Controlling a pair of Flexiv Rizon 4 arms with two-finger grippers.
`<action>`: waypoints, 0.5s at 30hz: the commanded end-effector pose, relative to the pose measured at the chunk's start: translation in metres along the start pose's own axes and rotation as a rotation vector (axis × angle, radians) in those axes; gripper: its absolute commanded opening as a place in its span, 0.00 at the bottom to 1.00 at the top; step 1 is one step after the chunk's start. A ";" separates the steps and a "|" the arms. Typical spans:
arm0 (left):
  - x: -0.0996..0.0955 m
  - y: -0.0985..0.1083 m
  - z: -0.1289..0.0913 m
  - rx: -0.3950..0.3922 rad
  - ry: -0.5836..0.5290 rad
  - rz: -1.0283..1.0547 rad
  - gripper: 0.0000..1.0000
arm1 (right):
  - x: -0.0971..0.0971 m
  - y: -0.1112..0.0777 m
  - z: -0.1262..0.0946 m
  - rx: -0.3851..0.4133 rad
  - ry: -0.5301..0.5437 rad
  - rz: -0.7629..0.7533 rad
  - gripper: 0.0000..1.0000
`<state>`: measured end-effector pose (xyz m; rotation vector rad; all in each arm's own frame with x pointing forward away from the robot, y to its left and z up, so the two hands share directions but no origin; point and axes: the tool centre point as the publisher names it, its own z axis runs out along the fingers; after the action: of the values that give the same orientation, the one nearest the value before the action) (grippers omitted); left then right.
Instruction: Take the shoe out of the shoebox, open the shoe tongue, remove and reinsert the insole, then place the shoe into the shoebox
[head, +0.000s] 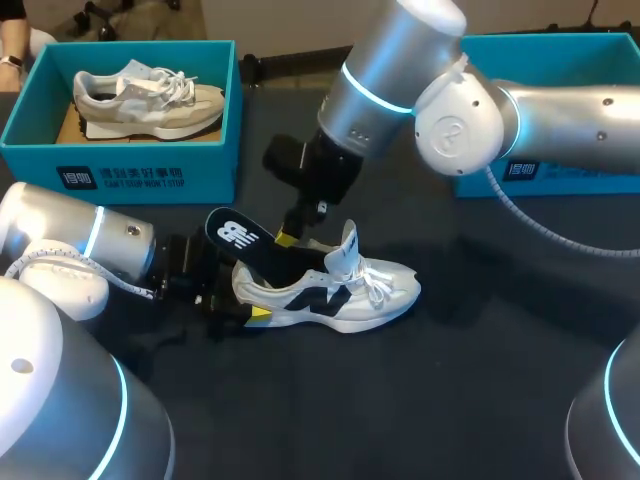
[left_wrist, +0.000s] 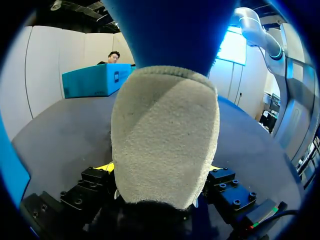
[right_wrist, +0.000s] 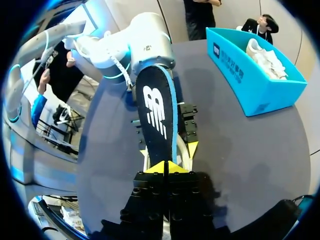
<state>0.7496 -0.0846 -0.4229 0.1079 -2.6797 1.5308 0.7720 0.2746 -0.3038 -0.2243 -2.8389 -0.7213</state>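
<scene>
Two steps appear done (unboxing, tongue opening): the shoe (head: 340, 290) lies on the table (head: 480, 380), heel clamped by the left gripper (head: 240, 305); the insole (head: 250, 245), half out, is pinched by the right gripper (right_wrist: 165, 166). Reinsertion and boxing remain.

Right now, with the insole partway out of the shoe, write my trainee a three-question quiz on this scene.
1. True or false: the insole lies flat on the table.
2. What is the left hand shut on? A) the heel of the white shoe B) the insole C) the table's edge
3. Fill in: the right hand pinches the ___.
Key: 1 false, it slants up out of the white shoe's heel end. 2 A. 3 insole.
</scene>
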 end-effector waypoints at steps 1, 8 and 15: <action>0.001 0.000 0.001 -0.004 -0.001 -0.001 0.00 | 0.009 -0.003 -0.013 0.003 -0.029 0.005 0.00; 0.001 0.000 0.001 -0.004 -0.001 -0.001 0.00 | 0.020 0.004 -0.034 -0.004 -0.042 -0.004 0.00; 0.001 0.000 0.001 -0.004 -0.001 -0.001 0.00 | 0.030 0.005 -0.059 0.038 -0.074 -0.011 0.00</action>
<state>0.7496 -0.0846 -0.4229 0.1080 -2.6798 1.5307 0.7581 0.2610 -0.2588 -0.2247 -2.9046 -0.6938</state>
